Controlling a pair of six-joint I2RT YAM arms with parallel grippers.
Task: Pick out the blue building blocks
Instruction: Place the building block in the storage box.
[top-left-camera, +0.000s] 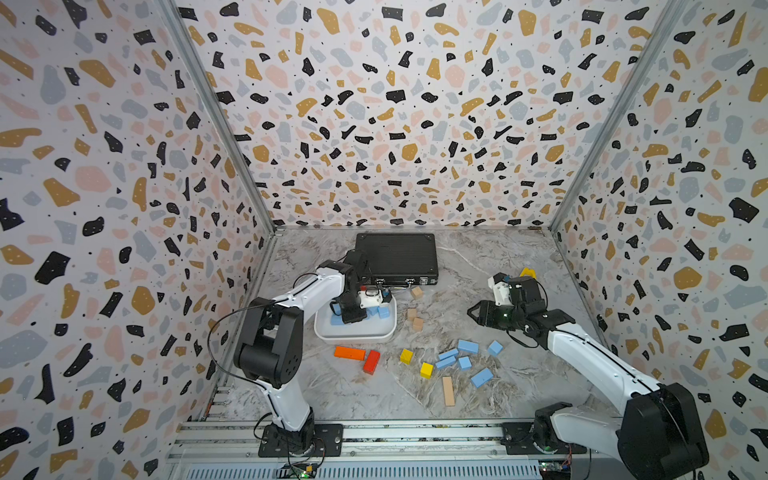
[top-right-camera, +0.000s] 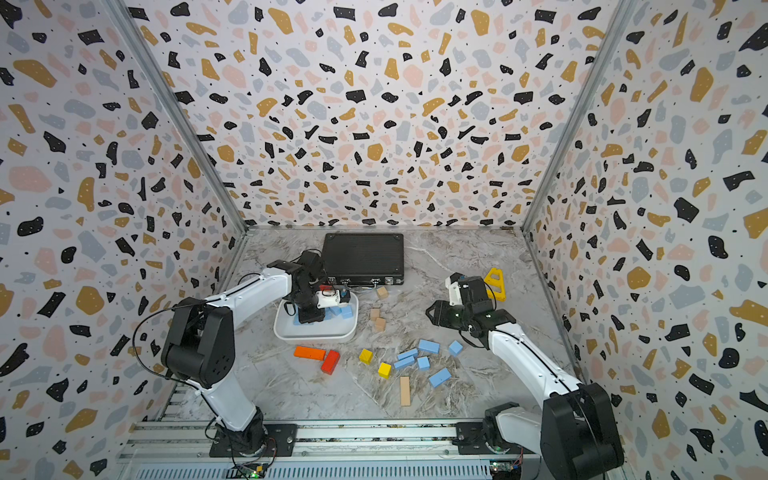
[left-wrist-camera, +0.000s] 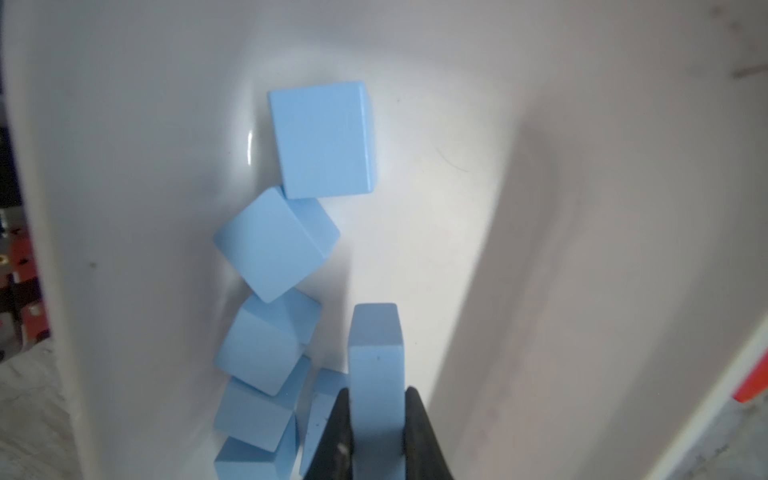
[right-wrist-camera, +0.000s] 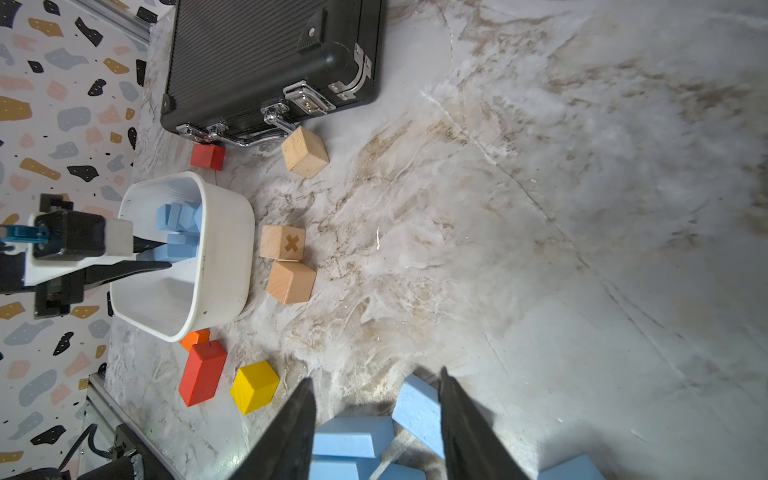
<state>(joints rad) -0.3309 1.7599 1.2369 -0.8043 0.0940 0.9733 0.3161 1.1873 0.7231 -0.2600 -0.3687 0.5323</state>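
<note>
Several blue building blocks (left-wrist-camera: 324, 139) lie in the white bin (top-left-camera: 357, 336), piled along one wall. My left gripper (left-wrist-camera: 376, 392) hangs inside the bin, shut on a long blue bar (left-wrist-camera: 376, 361) pinched across its narrow sides; the right wrist view shows this held bar (right-wrist-camera: 180, 245) above the bin floor. Several more blue blocks (top-left-camera: 468, 346) (top-right-camera: 428, 345) lie loose on the marble table to the right of the bin. My right gripper (right-wrist-camera: 376, 376) (top-left-camera: 478, 313) hovers open over this loose group. Blue blocks (right-wrist-camera: 353, 436) show below and between its fingers, none gripped.
A black case (top-left-camera: 397, 257) lies at the back. Three tan cubes (top-left-camera: 417, 324) sit right of the bin. An orange bar (top-left-camera: 349, 353), a red block (top-left-camera: 371, 361), two yellow cubes (top-left-camera: 406, 356) and a tan bar (top-left-camera: 448, 390) lie in front. A yellow shape (top-right-camera: 495, 283) stands behind my right arm.
</note>
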